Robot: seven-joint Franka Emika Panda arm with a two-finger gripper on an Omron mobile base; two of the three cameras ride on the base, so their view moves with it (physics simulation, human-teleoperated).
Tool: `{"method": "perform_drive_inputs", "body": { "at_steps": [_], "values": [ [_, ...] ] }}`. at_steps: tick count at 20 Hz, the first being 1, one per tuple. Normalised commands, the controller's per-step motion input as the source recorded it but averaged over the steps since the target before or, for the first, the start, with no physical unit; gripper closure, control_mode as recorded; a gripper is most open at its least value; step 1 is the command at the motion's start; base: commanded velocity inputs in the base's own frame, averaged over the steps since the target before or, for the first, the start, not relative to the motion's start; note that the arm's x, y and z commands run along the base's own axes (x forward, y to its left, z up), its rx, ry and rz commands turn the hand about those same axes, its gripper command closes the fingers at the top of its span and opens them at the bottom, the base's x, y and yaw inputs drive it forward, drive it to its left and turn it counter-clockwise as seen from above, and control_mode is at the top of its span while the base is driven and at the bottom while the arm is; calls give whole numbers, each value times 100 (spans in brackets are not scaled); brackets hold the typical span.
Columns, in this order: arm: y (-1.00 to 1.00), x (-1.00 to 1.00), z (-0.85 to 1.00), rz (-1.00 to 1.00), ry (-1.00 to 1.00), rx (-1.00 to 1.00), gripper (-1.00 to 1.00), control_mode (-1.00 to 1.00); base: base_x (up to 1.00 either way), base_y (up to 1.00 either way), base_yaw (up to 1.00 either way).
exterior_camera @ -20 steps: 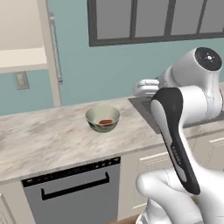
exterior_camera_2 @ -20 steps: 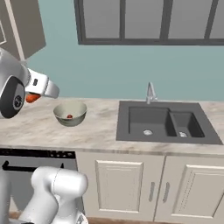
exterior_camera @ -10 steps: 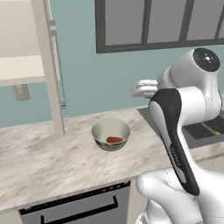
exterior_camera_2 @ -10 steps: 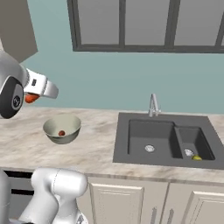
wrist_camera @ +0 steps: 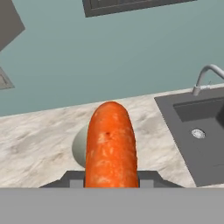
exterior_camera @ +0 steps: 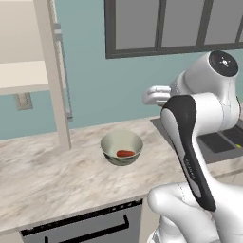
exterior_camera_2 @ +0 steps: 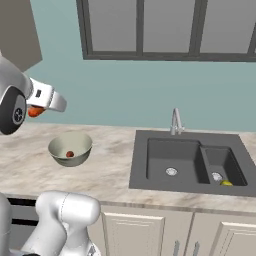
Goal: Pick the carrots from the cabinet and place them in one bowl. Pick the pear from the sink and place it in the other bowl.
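Observation:
The cream-interior bowl [exterior_camera: 122,141] stands on the marble counter with one carrot [exterior_camera: 125,153] lying in it; from the right it is the bowl [exterior_camera_2: 70,145] with that carrot [exterior_camera_2: 70,154]. My gripper [exterior_camera_2: 36,112] hangs up and to the left of the bowl, shut on the second carrot [exterior_camera_2: 34,111]. In the hand view this carrot [wrist_camera: 111,144] stands between my gripper [wrist_camera: 111,178] fingers, with the bowl [wrist_camera: 78,146] partly hidden behind it. The pear [exterior_camera_2: 226,183] lies in the sink's [exterior_camera_2: 190,160] small right basin. The cabinet [exterior_camera: 23,76] stands open at left. The silvery bowl is out of view.
A chrome faucet [exterior_camera_2: 176,122] rises behind the sink. A dark-framed window [exterior_camera_2: 165,30] runs above the teal wall. A black appliance front [exterior_camera: 80,228] sits under the counter [exterior_camera: 47,180]. The cabinet's upright side panel [exterior_camera: 54,80] ends above the counter left of the bowl.
The whole picture has shifted, so the base has driven: bowl and cabinet now look nearer and the sink sits lower. My gripper still holds the carrot.

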Motion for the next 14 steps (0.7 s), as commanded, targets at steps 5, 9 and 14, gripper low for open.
{"method": "perform_drive_inputs", "body": {
  "at_steps": [5,9,14],
  "values": [
    [-12,31,-12,12,4,1,100,-100,0,0,0],
    [-11,51,-45,29,16,0,100,-100,0,0,0],
    [2,35,-74,30,28,-17,100,-100,0,0,0]
  ]
}}
